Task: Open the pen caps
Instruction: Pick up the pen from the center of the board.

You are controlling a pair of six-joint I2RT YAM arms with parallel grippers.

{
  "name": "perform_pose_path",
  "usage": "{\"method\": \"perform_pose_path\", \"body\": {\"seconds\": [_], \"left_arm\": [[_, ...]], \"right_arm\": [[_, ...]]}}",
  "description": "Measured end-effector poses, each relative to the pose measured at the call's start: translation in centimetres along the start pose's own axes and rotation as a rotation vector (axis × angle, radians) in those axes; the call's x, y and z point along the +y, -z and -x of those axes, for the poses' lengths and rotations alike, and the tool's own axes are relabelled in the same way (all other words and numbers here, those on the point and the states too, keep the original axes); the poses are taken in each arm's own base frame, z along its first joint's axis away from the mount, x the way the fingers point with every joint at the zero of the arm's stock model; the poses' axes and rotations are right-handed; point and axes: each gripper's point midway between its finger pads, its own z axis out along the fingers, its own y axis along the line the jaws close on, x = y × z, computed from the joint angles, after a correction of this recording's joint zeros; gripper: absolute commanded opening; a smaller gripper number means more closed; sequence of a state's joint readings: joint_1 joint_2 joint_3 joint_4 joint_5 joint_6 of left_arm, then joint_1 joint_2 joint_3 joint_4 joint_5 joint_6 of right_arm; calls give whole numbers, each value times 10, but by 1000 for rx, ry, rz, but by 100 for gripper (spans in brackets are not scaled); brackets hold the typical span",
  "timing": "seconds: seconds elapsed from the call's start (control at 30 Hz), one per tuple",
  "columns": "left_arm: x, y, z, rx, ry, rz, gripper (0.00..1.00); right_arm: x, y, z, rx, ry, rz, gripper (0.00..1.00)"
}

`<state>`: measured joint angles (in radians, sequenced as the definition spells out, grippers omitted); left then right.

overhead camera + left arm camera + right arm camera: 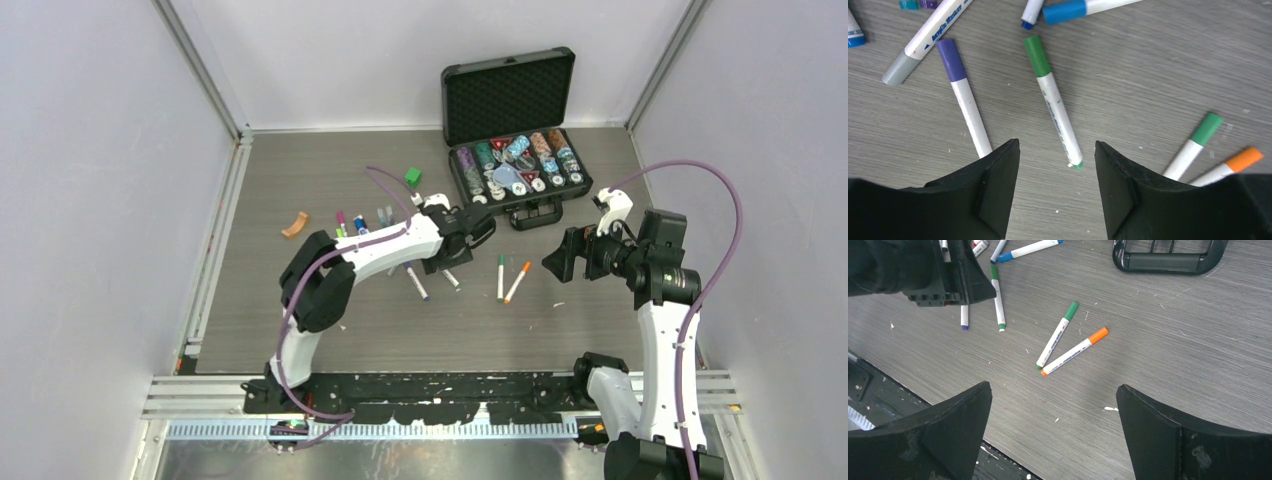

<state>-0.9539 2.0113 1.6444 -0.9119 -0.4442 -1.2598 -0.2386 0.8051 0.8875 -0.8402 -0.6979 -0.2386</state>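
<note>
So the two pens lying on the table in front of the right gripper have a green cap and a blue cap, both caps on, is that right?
Not quite. The two pens in front of the right gripper are a green-capped pen and an orange-capped pen, not a blue-capped one. Both caps are on, and both pens lie on the table. The right wrist view shows this plainly.

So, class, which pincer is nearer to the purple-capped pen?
Left. The left pincer hovers over the purple-capped pen, one finger covering its end in the wrist view. The right pincer sits well off to the side, past the orange-capped pen.
</note>
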Motion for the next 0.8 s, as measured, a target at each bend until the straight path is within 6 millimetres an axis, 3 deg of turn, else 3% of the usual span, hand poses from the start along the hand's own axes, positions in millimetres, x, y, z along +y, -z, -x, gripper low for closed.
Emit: {"method": "perform_pose_path", "body": {"seconds": [0.37, 0.8], "left_arm": [[15, -36, -24, 38, -1, 112, 42], [9, -50, -20, 45, 50, 98, 32]], "right_arm": [[0, 0, -2, 6, -4, 0, 100], [1, 1, -4, 15, -10, 4, 100]]}}
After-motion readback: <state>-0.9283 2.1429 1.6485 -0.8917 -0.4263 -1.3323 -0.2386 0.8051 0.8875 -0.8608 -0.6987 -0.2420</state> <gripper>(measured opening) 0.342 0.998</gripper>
